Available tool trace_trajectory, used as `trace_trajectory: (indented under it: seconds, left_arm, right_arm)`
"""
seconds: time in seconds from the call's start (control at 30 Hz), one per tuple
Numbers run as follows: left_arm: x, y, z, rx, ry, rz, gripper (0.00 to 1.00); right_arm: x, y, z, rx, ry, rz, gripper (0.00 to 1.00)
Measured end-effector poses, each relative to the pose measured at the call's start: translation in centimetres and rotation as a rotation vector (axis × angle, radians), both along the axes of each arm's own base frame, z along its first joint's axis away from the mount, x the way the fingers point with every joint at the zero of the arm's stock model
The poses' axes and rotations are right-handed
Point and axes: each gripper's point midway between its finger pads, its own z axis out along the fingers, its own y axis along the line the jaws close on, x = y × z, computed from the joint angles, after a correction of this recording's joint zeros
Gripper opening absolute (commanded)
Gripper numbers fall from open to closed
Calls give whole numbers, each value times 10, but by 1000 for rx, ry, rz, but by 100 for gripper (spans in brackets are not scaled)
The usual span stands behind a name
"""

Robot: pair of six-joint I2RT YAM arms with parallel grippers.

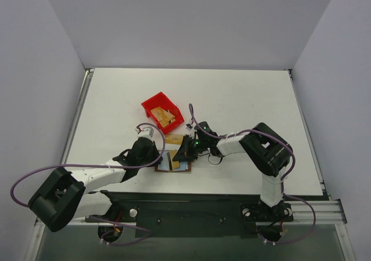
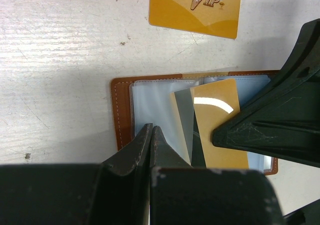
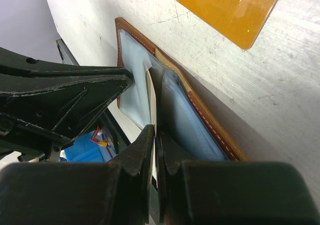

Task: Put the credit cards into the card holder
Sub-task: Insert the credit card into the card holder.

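Note:
The brown card holder (image 1: 181, 168) (image 2: 122, 110) (image 3: 200, 110) lies open near the table's front edge, its light blue pocket panels up. My left gripper (image 1: 161, 156) (image 2: 151, 129) is shut, its tips pinching the edge of a pocket panel. My right gripper (image 1: 185, 151) (image 3: 156, 132) is shut on a gold credit card (image 2: 217, 122) (image 3: 153, 100), held on edge and tilted, with its lower end in among the pocket panels. A second gold card marked VIP (image 1: 173, 139) (image 2: 195, 7) (image 3: 225, 10) lies flat on the table just beyond the holder.
A red plastic bin (image 1: 152, 102) stands behind the holder with more gold cards (image 1: 165, 117) in it. The two grippers are close together over the holder, and purple cables loop off both arms.

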Motion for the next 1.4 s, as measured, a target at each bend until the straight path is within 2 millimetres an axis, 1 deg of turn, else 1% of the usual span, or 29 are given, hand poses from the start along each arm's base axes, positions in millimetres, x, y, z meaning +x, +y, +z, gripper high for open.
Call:
trace_trajectory:
  seconds: [0.3, 0.8, 1.4]
  left_arm:
    - [0, 0, 0, 0, 0, 0, 0]
    - [0, 0, 0, -2, -1, 0, 0]
    - [0, 0, 0, 0, 0, 1, 0]
  right_arm:
    - [6, -4, -1, -5, -10, -16, 0]
    - [8, -6, -1, -3, -12, -39, 0]
    - [6, 7, -1, 63, 35, -83, 0]
